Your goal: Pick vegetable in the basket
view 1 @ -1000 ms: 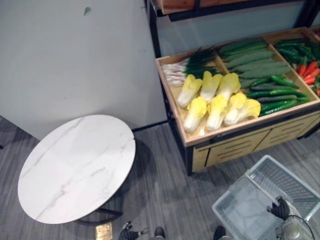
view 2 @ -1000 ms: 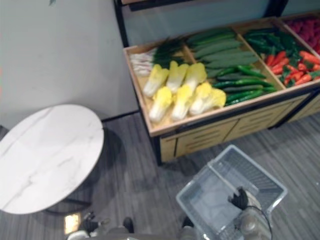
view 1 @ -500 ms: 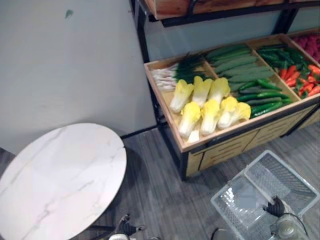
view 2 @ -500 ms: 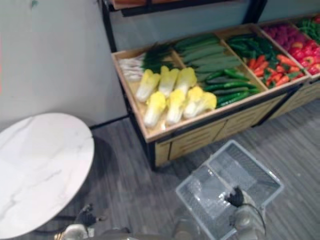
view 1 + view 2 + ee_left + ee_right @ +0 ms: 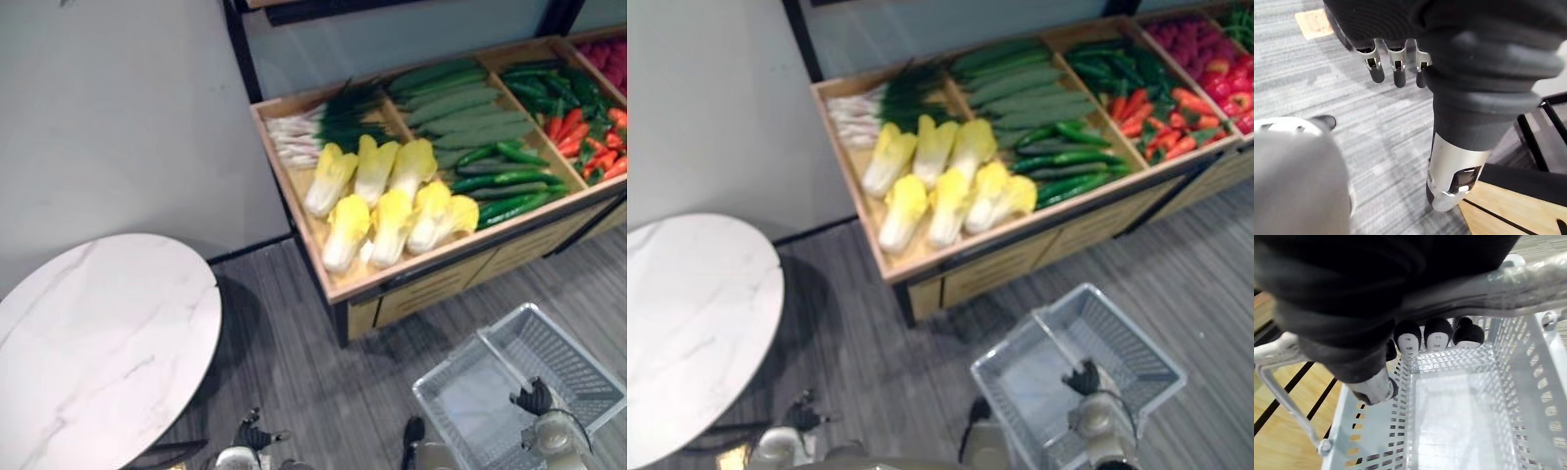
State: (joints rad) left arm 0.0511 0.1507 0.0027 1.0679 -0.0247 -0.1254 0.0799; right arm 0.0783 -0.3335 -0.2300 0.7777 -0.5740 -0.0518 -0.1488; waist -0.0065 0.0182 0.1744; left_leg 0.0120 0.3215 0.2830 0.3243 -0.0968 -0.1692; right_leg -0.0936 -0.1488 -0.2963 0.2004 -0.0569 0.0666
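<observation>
Seven pale yellow cabbages (image 5: 392,220) lie in two rows in one compartment of the wooden stand (image 5: 411,271), beside long green cucumbers (image 5: 509,181), well apart from the one grey plastic basket (image 5: 460,401) low by the floor. The right wrist view shows closely that the right robot hand (image 5: 1437,338) has its fingers curled round the basket's plastic-wrapped handle (image 5: 1537,271), above perforated walls and a bare bottom. The left robot hand (image 5: 1394,63) hangs with relaxed fingers, holding nothing, over the striped grey floor (image 5: 1327,112) near one round white marbled surface (image 5: 88,343).
</observation>
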